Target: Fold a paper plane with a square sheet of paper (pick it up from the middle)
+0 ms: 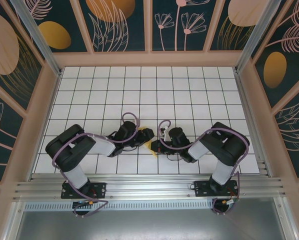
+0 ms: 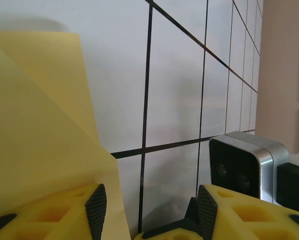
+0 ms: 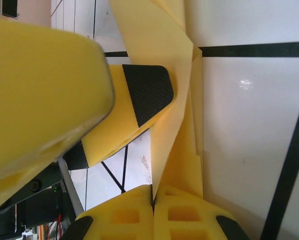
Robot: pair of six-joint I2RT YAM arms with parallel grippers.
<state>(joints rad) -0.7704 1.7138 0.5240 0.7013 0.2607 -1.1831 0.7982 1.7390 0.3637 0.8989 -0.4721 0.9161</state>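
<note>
Tabletop [image 1: 139, 85] is a white grid, boxed in by peach frame walls [image 1: 149, 59] at 9, 12 and 3 o'clock, w/ an aluminium rail [image 1: 149, 187] along 6. The whole far half toward 12 is bare tile, plenty of room. Strips at 9 and 3 are free too. The near half is crowded: left arm [image 1: 74, 147] reaches in from 8 o'clock, right arm [image 1: 224, 142] from 4, and they meet just on the 6 side of ctr.

Sheet of paper [image 1: 152, 145] sits right there, btwn the two grippers. It's pale yellow and not a flat square: creased, w/ overlapping layers and slanted fold edges. From above only small bits show past the grippers. Can't tell if any of it touches the tiles.

Right gripper [image 3: 153, 207]: jaws pressed together, clamped on the sheet, paper running into the seam. Left gripper [image 2: 149, 215]: jaws apart, bare tile showing in the gap. The paper stands behind its 9 o'clock finger, edge poking a bit into the gap, not pinched. One black pad [image 3: 147, 92] of it lies against a fold, touching or nearly, can't tell.

Silver-cased wrist camera [image 2: 247, 165] on the right arm sits close at 3 o'clock of the left gripper, so the two wrists crowd each other.
</note>
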